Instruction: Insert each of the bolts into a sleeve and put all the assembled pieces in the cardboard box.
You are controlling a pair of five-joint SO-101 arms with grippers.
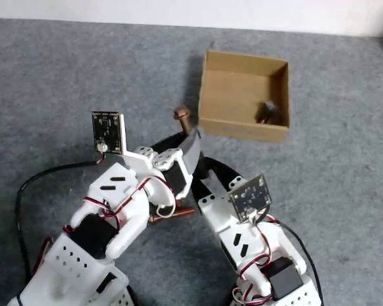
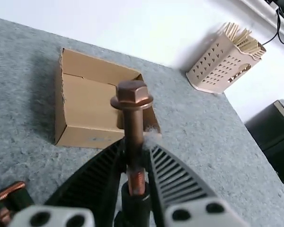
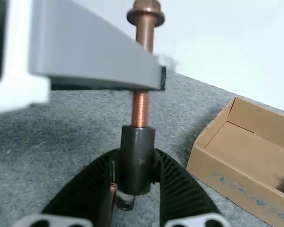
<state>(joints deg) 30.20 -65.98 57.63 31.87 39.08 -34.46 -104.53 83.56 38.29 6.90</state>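
Two pincers meet just in front of the cardboard box (image 1: 242, 131), which sits on the grey counter (image 1: 345, 191). We see the left pincer (image 2: 136, 147) closed on the shank of a copper bolt (image 2: 132, 101), gripping it upright with the hexagonal head above the fingers. Below it, the right pincer (image 3: 137, 152) is clamped around a dark sleeve (image 3: 137, 163), also upright. The bolt's threaded end meets the sleeve's top opening, and a stretch of bare thread shows between the left pincer and the sleeve. We cannot tell how far the tip sits inside. In the high view a dark piece (image 1: 267, 113) lies inside the box near its right wall, and a second bolt (image 1: 172, 214) lies on the counter between the two arms, partly under the left one. Beyond the box, in the left wrist view, a pale perforated holder (image 2: 225, 61) full of sticks stands by the wall.
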